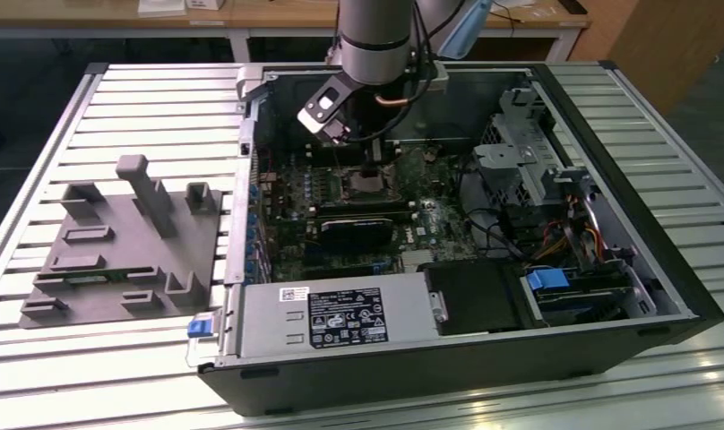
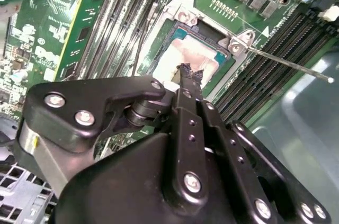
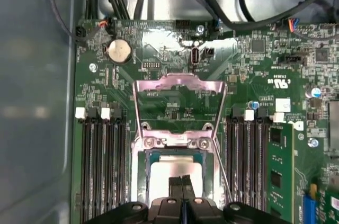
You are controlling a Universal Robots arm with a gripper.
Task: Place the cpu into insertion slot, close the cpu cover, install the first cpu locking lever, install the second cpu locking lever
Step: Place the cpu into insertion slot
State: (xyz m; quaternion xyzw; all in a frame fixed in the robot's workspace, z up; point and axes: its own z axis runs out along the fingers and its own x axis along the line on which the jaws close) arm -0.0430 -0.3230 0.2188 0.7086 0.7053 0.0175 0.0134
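Gripper (image 3: 181, 180) fingers pinched together, empty, tips over cpu (image 3: 161, 176) seated in slot (image 3: 141, 176); cover (image 3: 180, 82) open. Exterior view: slot at 12 o'clock from black card (image 1: 356, 229), gripper straight over it.

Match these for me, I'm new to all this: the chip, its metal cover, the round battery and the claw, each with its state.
1. cpu
2. cpu cover
3. coin battery
4. claw

A. flipped open
B. shut, tips at the cpu
C. lying in the insertion slot
D. round and silvery

Pairs: 1-C, 2-A, 3-D, 4-B
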